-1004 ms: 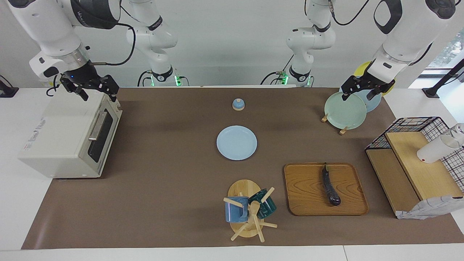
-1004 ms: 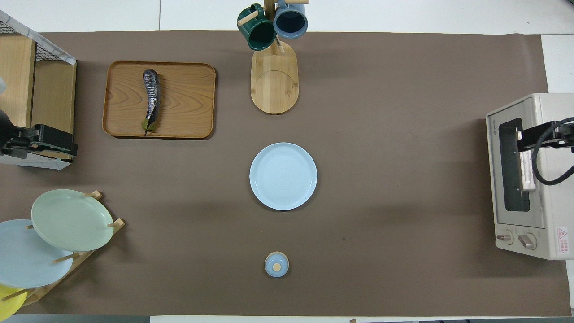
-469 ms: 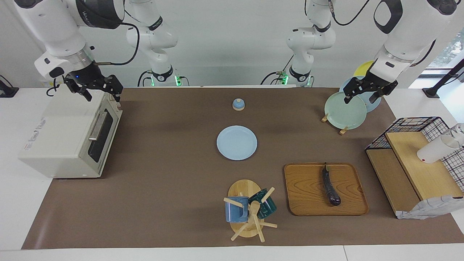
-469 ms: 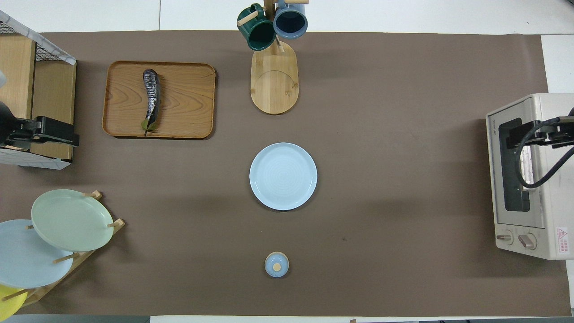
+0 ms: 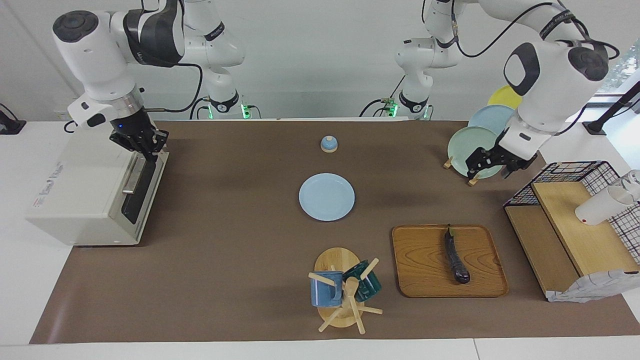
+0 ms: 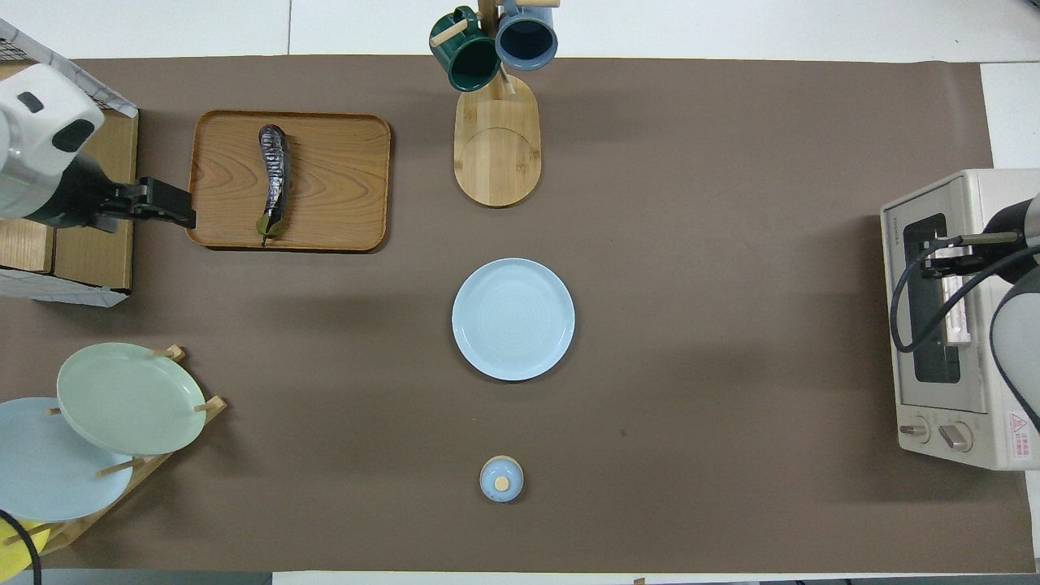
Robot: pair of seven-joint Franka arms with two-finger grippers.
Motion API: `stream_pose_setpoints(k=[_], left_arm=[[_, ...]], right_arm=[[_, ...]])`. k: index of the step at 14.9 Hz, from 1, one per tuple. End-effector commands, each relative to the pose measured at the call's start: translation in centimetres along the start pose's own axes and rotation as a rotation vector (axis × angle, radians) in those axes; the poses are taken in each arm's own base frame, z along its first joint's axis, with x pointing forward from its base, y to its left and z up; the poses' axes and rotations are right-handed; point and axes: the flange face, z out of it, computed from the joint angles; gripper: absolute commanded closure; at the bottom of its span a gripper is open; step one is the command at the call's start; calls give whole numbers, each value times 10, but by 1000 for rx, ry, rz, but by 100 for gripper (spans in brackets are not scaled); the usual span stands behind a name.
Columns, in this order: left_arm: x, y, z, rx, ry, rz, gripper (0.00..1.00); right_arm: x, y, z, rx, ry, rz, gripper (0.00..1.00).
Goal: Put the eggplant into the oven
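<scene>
My right hand (image 5: 145, 148), fingers pressed together, sits at the top edge of the oven (image 5: 95, 192) door, which is shut. My left hand (image 5: 487, 169) hangs wide near the edge of the wooden tray. The eggplant (image 5: 456, 260) lies on the wooden tray (image 5: 425, 265), toward my left arm's end of the surface.

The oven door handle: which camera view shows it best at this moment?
The facing view: the handle is seen slantwise along the oven front, with the shut right gripper over its upper end. In the overhead view the handle shows only as a pale strip, and that gripper and its cable cover part of it.
</scene>
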Motion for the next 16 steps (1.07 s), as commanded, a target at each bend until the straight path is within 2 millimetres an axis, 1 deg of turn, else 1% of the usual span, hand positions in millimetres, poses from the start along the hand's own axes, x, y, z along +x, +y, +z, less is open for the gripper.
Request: stream_pose_setpoints(k=[1, 2, 3, 4, 6, 7, 9, 11, 12, 14, 16], left_arm=[[25, 5, 43, -18, -9, 13, 0], [32, 8, 54, -21, 2, 18, 0], [37, 8, 68, -21, -5, 30, 0], [48, 10, 80, -23, -5, 49, 0], [63, 14, 101, -28, -11, 58, 0], [69, 16, 117, -32, -15, 60, 0], [80, 21, 141, -31, 18, 71, 0], [86, 36, 163, -25, 37, 112, 0], [87, 35, 172, -22, 38, 141, 0], [88, 35, 179, -19, 60, 205, 0], [84, 36, 191, -7, 61, 252, 0]], right_arm=[[3, 10, 25, -79, -26, 17, 100], [3, 13, 30, -107, -27, 12, 100], [2, 22, 38, -107, -28, 28, 100], [0, 31, 48, -105, -35, 47, 100], [-4, 36, 65, -105, -39, 49, 100], [-5, 37, 67, -114, -46, 36, 100], [-7, 38, 70, -135, -61, 18, 100], [-8, 38, 71, -138, -62, 12, 100], [-9, 37, 74, -136, -64, 9, 100], [-13, 35, 82, -121, -71, 13, 100], [-17, 30, 98, -101, -71, 15, 100]])
